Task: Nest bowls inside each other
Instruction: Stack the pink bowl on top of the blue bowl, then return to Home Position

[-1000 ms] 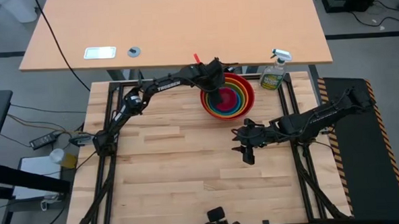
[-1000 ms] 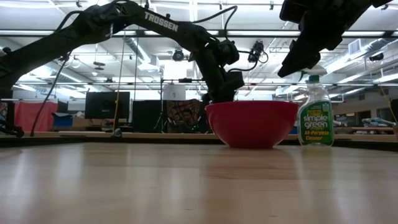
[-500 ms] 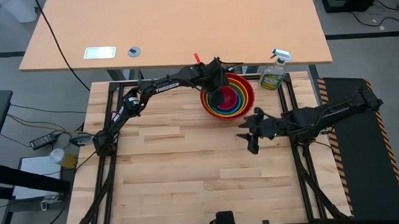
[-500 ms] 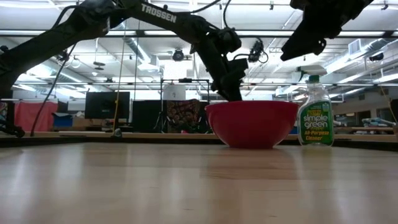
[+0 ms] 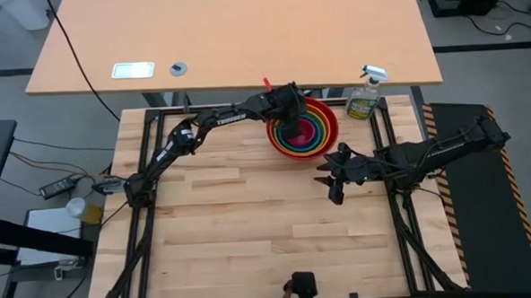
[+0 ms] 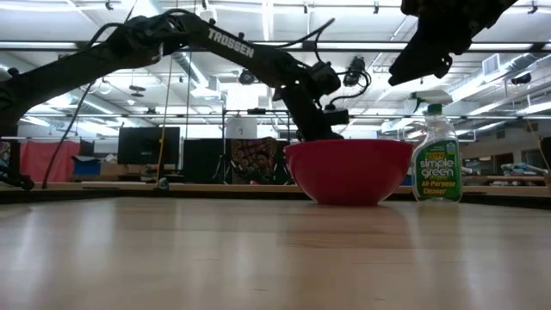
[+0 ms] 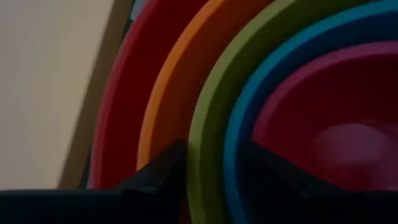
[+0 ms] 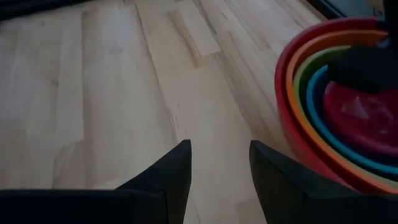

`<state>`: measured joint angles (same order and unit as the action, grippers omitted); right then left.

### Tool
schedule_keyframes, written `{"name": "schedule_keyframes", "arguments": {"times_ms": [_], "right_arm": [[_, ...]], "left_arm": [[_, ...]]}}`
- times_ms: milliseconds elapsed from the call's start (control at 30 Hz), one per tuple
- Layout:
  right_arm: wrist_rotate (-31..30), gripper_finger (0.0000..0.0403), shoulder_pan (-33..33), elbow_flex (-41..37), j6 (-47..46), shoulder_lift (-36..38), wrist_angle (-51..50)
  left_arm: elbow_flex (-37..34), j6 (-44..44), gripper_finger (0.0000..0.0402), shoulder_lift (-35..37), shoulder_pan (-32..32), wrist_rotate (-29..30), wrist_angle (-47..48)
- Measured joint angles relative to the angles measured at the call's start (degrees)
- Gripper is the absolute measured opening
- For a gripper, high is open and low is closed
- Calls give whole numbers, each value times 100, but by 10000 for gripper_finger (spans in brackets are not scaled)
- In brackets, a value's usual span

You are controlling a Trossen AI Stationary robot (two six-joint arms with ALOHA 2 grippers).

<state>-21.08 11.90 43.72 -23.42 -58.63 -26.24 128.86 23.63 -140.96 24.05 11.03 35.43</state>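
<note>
Several bowls sit nested at the table's far middle: red (image 5: 331,137) outermost, then orange (image 7: 163,99), yellow-green (image 7: 208,93), blue (image 7: 249,93) and magenta-pink (image 5: 299,130) innermost. The red bowl (image 6: 349,172) rests on its base on the wood. My left gripper (image 5: 288,119) reaches down over the stack's left rim, open, with its fingers (image 7: 168,163) astride the yellow-green and blue rims. My right gripper (image 5: 333,184) hangs open above the table, nearer than the bowls and to their right, with nothing between its fingers (image 8: 177,163). My left gripper comes slanting down from the table's left with one finger outside the yellow-green bowl's rim (image 7: 199,155) and the other inside the blue bowl's rim (image 7: 233,155). I cannot tell whether either finger touches them. The stack rests on the table.
A clear spray bottle (image 5: 365,96) stands on the table's far right edge, just right of the bowls (image 6: 436,159). Bare wood (image 8: 112,93) stretches to the left of the stack and toward the near edge. A second tabletop (image 5: 242,33) lies beyond the far edge.
My right gripper has risen and drawn back toward the table's right and far side, then held still. My left gripper has stayed over the bowls' left rim while tipping and rolling at the wrist. The bowls have not moved.
</note>
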Motion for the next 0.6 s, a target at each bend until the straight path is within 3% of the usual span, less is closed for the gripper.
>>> {"name": "schedule_keyframes", "arguments": {"times_ms": [200, 367, 600], "right_arm": [[-170, 168, 2, 0, 13, 45, 47], [-332, 168, -8, -60, 343, 171, 10], [-351, 168, -328, -599, 579, 1087, 48]], "left_arm": [[3, 309, 157, 364, -242, -26, 5], [13, 39, 154, 570, -229, -763, -132], [13, 75, 128, 572, -395, -800, 218]]}}
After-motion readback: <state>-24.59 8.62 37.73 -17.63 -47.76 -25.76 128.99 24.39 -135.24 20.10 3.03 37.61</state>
